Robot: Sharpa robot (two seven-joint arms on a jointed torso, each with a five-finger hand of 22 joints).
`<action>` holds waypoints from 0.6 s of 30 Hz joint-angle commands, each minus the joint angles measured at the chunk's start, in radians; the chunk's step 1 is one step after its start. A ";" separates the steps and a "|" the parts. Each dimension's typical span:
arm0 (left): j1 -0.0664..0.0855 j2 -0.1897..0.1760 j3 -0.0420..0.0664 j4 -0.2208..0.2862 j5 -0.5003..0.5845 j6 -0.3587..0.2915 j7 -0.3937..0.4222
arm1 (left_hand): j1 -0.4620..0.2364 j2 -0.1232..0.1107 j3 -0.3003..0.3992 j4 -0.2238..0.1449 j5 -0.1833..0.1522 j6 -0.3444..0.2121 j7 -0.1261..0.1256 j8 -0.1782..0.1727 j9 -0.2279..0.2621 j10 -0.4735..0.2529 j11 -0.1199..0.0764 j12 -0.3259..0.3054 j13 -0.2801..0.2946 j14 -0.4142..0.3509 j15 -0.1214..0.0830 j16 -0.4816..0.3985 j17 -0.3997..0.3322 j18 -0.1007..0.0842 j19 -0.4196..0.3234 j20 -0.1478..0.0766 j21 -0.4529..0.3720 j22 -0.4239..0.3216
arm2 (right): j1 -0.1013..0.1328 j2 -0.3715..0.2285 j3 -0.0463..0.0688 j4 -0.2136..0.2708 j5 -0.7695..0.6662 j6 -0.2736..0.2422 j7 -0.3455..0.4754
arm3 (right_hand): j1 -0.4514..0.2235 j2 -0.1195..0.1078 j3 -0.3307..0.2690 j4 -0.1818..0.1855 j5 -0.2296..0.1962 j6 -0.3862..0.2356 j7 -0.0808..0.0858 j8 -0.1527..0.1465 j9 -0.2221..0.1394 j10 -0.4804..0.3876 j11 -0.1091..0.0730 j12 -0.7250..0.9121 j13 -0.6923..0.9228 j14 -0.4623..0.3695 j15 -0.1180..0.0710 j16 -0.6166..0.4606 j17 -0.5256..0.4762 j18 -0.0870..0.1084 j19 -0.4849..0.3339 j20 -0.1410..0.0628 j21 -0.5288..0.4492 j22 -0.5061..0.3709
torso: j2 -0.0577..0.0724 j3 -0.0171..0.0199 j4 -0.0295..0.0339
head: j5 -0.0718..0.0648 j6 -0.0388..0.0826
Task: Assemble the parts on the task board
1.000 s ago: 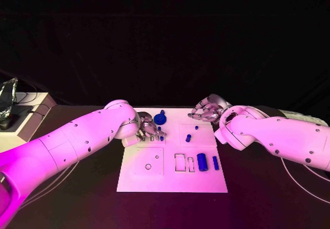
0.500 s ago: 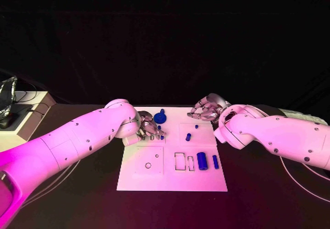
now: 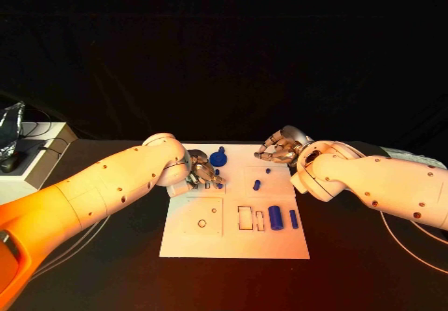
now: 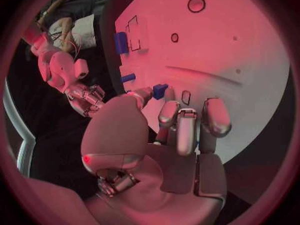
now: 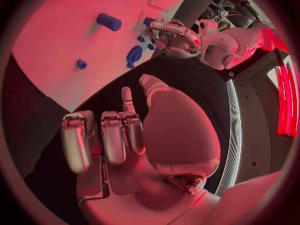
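The white task board [image 3: 234, 236] lies mid-table. My left hand [image 3: 200, 175] hovers low over its far left part. Its thumb tip is near a small blue piece [image 4: 160, 90]; I cannot tell whether the piece is pinched. Two small blue pieces [image 3: 217, 173] [image 3: 219, 186] stand by its fingers. A round blue part [image 3: 219, 157] lies at the far edge. A blue peg [image 3: 256, 185] and a small stub [image 3: 268, 172] sit mid-board. A thick cylinder [image 3: 274, 217] and a thin bar [image 3: 293, 219] lie on the right. My right hand [image 3: 280, 148] hangs past the board's far right corner, fingers loosely bent, holding nothing.
Rectangular slots [image 3: 245, 218] and a round hole [image 3: 202, 223] mark the board's near half. A pale box with cables [image 3: 37, 159] stands at the table's left edge. Black tabletop [image 3: 364, 259] surrounds the board.
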State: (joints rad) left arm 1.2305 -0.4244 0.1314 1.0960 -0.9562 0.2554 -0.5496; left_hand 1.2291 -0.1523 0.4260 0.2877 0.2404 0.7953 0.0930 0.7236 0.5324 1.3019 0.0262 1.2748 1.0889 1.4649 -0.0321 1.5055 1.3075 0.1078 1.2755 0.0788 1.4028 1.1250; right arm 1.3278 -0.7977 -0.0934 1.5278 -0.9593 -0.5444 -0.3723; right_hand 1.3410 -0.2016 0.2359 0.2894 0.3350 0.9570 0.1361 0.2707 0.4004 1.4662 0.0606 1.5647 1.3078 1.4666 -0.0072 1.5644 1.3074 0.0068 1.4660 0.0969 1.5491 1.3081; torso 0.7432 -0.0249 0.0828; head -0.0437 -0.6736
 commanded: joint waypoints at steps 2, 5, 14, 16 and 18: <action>0.000 0.000 -0.001 0.001 0.009 0.028 0.013 | 0.049 -0.011 0.117 -0.014 0.001 -0.009 -0.002 0.008 0.009 -0.002 -0.010 0.001 -0.003 0.038 -0.010 0.003 0.073 -0.016 -0.006 -0.007 0.006 0.002 | 0.000 0.001 0.000 -0.001 -0.011 0.016 0.001 | -0.010 0.001 -0.006 0.000 -0.005 -0.007 -0.001 0.003 0.001 0.097 -0.005 -0.002 0.256 0.093 -0.008 -0.007 0.216 0.001 0.091 -0.008 -0.007 0.241 | 0.000 -0.0004 0.0008 | 0.001 -0.001; 0.000 0.000 -0.001 0.002 0.012 0.032 0.015 | 0.058 -0.027 0.205 -0.038 0.000 -0.013 0.000 0.012 0.018 -0.002 -0.009 0.001 -0.002 0.036 -0.008 0.002 0.069 -0.015 -0.009 -0.008 0.005 0.000 | 0.000 0.001 0.000 -0.001 -0.011 0.016 0.001 | -0.010 0.001 -0.006 0.000 -0.005 -0.007 -0.001 0.003 0.001 0.097 -0.005 -0.002 0.256 0.093 -0.008 -0.007 0.216 0.001 0.091 -0.008 -0.007 0.241 | 0.000 -0.0003 0.0009 | 0.000 0.000; 0.000 0.000 -0.001 0.002 0.016 0.042 0.018 | 0.031 -0.038 0.378 -0.142 0.036 -0.027 0.011 0.025 0.045 -0.005 -0.001 -0.002 -0.001 0.032 -0.001 0.000 0.063 -0.014 -0.018 -0.004 0.007 -0.003 | 0.000 0.001 0.000 -0.002 -0.011 0.022 -0.001 | -0.011 0.002 -0.007 -0.001 -0.006 -0.008 -0.002 0.005 0.004 0.101 -0.006 0.002 0.260 0.095 -0.009 -0.005 0.221 -0.001 0.093 -0.008 -0.001 0.245 | 0.000 -0.0001 0.0014 | -0.002 0.002; 0.000 -0.001 -0.001 0.002 0.016 0.042 0.018 | 0.022 -0.039 0.397 -0.154 0.057 -0.027 0.013 0.024 0.046 -0.005 0.000 -0.001 0.001 0.032 0.000 0.000 0.064 -0.013 -0.019 -0.004 0.008 -0.003 | 0.000 0.001 0.000 -0.003 -0.011 0.023 -0.001 | -0.012 0.002 -0.008 -0.001 -0.008 -0.009 -0.002 0.006 0.006 0.101 -0.006 0.002 0.260 0.094 -0.009 -0.005 0.220 0.000 0.093 -0.008 -0.002 0.245 | 0.001 -0.0004 0.0020 | -0.002 0.003; 0.000 -0.001 -0.001 0.002 0.016 0.039 0.018 | 0.009 -0.038 0.419 -0.169 0.083 -0.025 0.015 0.023 0.049 -0.004 0.001 0.000 0.002 0.033 0.001 0.001 0.066 -0.014 -0.018 -0.003 0.010 0.001 | 0.000 0.000 0.000 -0.003 -0.011 0.023 -0.001 | -0.012 0.002 -0.008 -0.001 -0.008 -0.009 -0.002 0.006 0.006 0.101 -0.006 0.002 0.260 0.094 -0.009 -0.005 0.220 0.000 0.093 -0.008 -0.002 0.245 | 0.001 -0.0004 0.0020 | -0.001 0.003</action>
State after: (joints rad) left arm 1.2313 -0.4263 0.1311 1.0967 -0.9466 0.2741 -0.5397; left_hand 1.2440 -0.1920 0.7316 0.2280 0.3182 0.7617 0.1080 0.7458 0.5400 1.2989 0.0232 1.2748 1.0897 1.4670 -0.0341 1.5055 1.3075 0.1079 1.2644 0.0750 1.4068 1.1237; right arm 1.3278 -0.7975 -0.0937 1.5249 -0.9602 -0.5375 -0.3747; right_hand 1.3410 -0.2016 0.2332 0.2867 0.3301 0.9570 0.1361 0.2707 0.4053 1.4662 0.0606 1.5647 1.3075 1.4666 -0.0072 1.5644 1.3074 0.0068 1.4660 0.0969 1.5492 1.3079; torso 0.7433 -0.0251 0.0844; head -0.0454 -0.6711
